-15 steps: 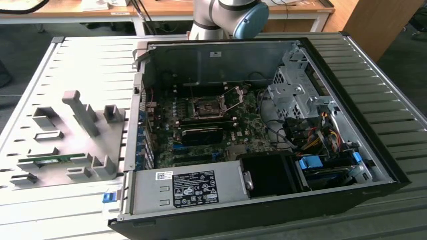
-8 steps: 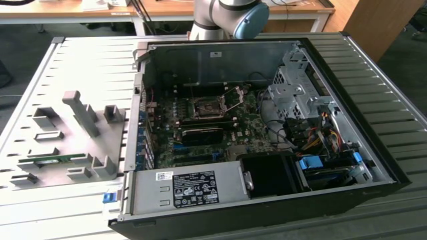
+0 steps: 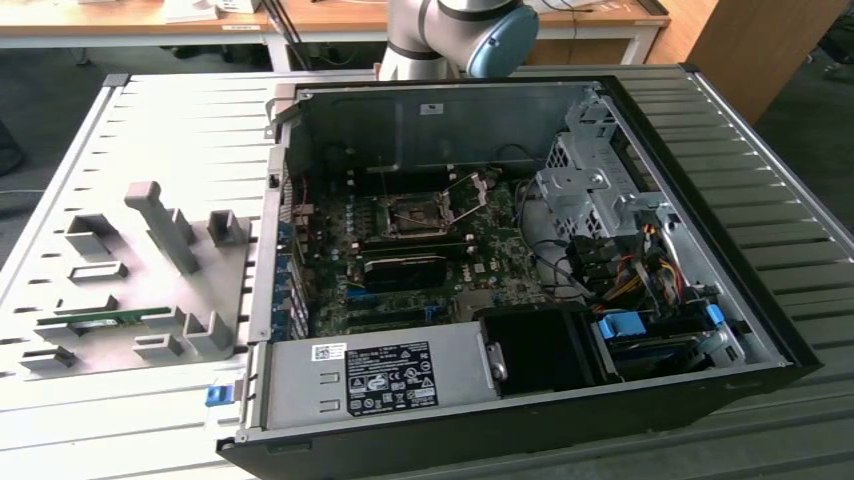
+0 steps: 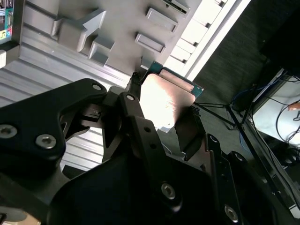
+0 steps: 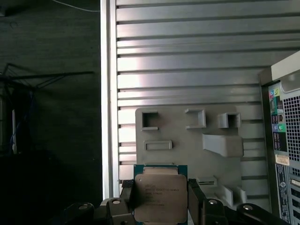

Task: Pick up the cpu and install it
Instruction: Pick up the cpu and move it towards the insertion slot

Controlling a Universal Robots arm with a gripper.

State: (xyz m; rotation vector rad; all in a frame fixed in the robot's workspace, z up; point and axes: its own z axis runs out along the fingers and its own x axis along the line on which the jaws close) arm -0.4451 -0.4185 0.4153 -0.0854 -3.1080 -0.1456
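Exterior view's left: grey fixture plate [image 3: 147, 270] on the slatted table [image 3: 174, 130], with a green memory stick [image 3: 100, 320] lying in one slot. Centre: open computer case [image 3: 534, 440] with the motherboard socket [image 3: 414, 215] inside. There's a black-and-white label [image 3: 390, 378] on the power supply, but I can't make out the print. Upper centre: the arm's base joint [image 3: 461, 35] sits behind the case. In both wrist views my gripper [image 4: 164, 105] is clamped on the cpu [image 5: 159, 197]. Its silver top has faint print and faces the first wrist camera. I'm holding it above the fixture plate, near the table edge.
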